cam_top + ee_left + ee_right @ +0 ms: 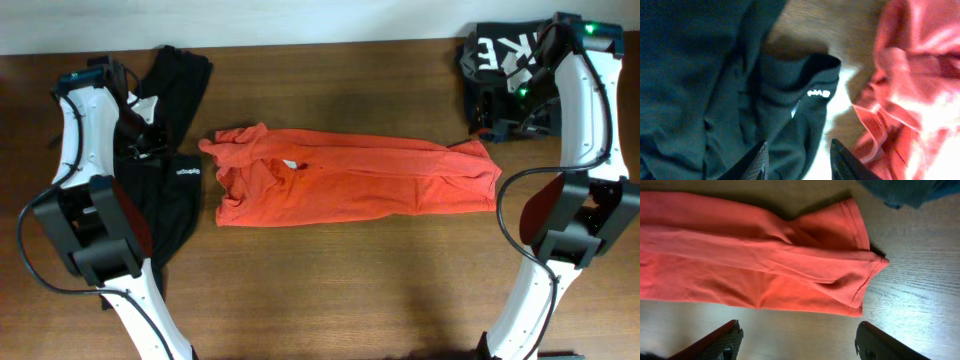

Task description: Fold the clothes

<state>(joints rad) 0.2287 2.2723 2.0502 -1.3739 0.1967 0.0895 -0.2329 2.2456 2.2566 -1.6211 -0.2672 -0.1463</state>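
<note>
Overhead, you see the orange shirt (350, 175) as a long wrinkled band across the table (330, 285), bare wood along its edges, a black garment (172, 175) near its left end, while left gripper (799, 150) and right gripper (799, 330) have fingers apart, empty.

Orange T-shirt (350, 175) — one, black garments (180, 90) — two

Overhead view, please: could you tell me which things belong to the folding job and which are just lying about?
Belong to the job:
orange T-shirt, centre
black garment, left
dark printed garment, far right corner

Just there:
wooden table
arm cables
</note>
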